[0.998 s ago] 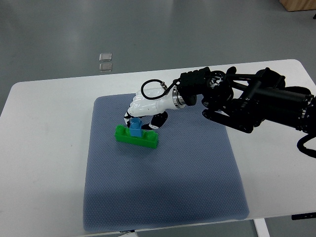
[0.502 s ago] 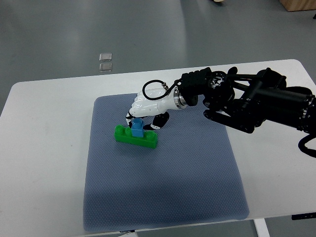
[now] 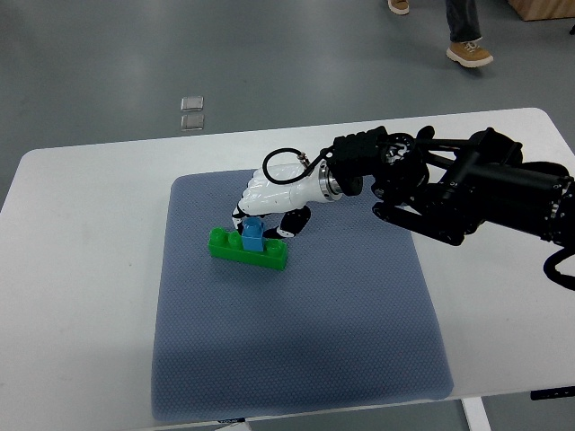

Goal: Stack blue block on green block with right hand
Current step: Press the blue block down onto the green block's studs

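A grey-blue mat covers the middle of the white worktop, reaching almost to its near edge. On the mat's far left part lies the green block, with the blue block standing upright on its top near the middle. Directly behind it is the right robot hand, white with dark fingertips, its fingers curled down beside the blue block, though actual contact cannot be told; its black arm extends to the worktop's right edge, and a person's shoes show on the floor beyond.
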`<action>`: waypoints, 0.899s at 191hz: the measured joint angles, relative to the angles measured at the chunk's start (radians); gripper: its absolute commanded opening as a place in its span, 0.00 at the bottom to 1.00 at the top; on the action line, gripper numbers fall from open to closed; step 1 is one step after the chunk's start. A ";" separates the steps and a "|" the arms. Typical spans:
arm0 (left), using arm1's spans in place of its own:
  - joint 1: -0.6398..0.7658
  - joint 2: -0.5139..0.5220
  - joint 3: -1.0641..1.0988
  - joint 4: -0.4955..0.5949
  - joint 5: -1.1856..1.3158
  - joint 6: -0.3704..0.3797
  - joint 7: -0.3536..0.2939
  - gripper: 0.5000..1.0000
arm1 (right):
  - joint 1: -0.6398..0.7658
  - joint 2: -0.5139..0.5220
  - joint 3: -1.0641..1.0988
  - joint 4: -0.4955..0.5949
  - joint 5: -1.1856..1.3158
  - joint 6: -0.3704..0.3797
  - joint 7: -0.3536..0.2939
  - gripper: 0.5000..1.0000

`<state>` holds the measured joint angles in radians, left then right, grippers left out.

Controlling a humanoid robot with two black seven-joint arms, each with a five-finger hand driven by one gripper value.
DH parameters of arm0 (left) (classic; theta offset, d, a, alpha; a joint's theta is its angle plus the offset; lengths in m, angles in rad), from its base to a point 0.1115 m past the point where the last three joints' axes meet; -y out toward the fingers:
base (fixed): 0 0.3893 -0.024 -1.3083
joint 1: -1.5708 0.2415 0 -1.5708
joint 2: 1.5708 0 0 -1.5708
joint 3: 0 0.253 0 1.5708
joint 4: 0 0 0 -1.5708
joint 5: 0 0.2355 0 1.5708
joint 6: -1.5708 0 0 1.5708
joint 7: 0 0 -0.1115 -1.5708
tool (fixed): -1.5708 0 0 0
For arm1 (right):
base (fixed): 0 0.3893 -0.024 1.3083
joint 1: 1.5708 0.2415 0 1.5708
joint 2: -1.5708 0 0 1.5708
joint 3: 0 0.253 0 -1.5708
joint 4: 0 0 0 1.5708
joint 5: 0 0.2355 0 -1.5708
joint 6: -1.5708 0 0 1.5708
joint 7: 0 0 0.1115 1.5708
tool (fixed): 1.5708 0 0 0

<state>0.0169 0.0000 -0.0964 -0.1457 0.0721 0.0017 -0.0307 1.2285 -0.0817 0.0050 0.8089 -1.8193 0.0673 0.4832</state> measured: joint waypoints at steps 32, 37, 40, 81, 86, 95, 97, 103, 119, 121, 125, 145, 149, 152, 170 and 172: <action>0.000 0.000 0.000 0.000 0.000 0.000 0.000 1.00 | -0.004 0.005 0.004 -0.006 0.000 -0.001 0.000 0.08; 0.000 0.000 0.000 0.000 0.000 0.000 0.000 1.00 | -0.004 0.005 0.004 -0.006 0.000 -0.001 0.000 0.08; 0.000 0.000 0.000 0.000 0.000 0.000 0.000 1.00 | -0.005 0.006 0.004 -0.006 0.000 -0.001 0.000 0.08; 0.000 0.000 0.000 0.000 0.000 0.000 0.000 1.00 | -0.012 0.007 0.004 -0.018 0.000 -0.010 0.000 0.08; 0.000 0.000 0.000 0.000 0.000 0.000 0.000 1.00 | -0.013 0.008 0.004 -0.021 0.000 -0.013 0.000 0.08; 0.000 0.000 0.000 0.000 0.000 0.000 0.000 1.00 | -0.015 0.008 0.004 -0.025 0.000 -0.017 0.000 0.08; 0.000 0.000 0.000 0.000 0.000 0.000 0.000 1.00 | -0.015 0.008 0.004 -0.025 0.000 -0.018 0.000 0.08; 0.000 0.000 0.000 0.000 0.000 0.000 0.000 1.00 | -0.016 0.008 0.004 -0.026 0.000 -0.019 0.000 0.08; 0.000 0.000 0.000 0.000 0.000 0.000 0.000 1.00 | -0.021 0.009 0.004 -0.029 0.000 -0.021 -0.001 0.08; 0.000 0.000 0.000 0.000 0.000 0.000 0.000 1.00 | -0.022 0.010 0.004 -0.029 0.000 -0.021 -0.001 0.08; 0.000 0.000 0.000 0.000 0.000 0.000 0.000 1.00 | -0.023 0.011 0.004 -0.030 0.000 -0.022 -0.001 0.08; 0.000 0.000 0.000 0.000 0.000 0.000 0.000 1.00 | -0.030 0.021 0.004 -0.035 0.000 -0.023 -0.002 0.08; 0.000 0.000 0.000 0.000 0.000 0.000 0.000 1.00 | -0.031 0.024 0.004 -0.035 0.000 -0.023 -0.002 0.08; 0.000 0.000 0.000 0.000 0.000 0.000 0.000 1.00 | -0.032 0.025 0.004 -0.035 0.000 -0.023 -0.003 0.08; 0.000 0.000 0.000 0.000 0.000 0.000 0.000 1.00 | -0.035 0.029 0.004 -0.036 -0.001 -0.023 -0.003 0.08; 0.000 0.000 0.000 0.000 0.000 0.000 0.000 1.00 | -0.035 0.029 0.004 -0.036 -0.001 -0.023 -0.004 0.08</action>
<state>0.0169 0.0000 -0.0963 -0.1457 0.0721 0.0013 -0.0307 1.1931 -0.0530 0.0093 0.7726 -1.8202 0.0444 0.4796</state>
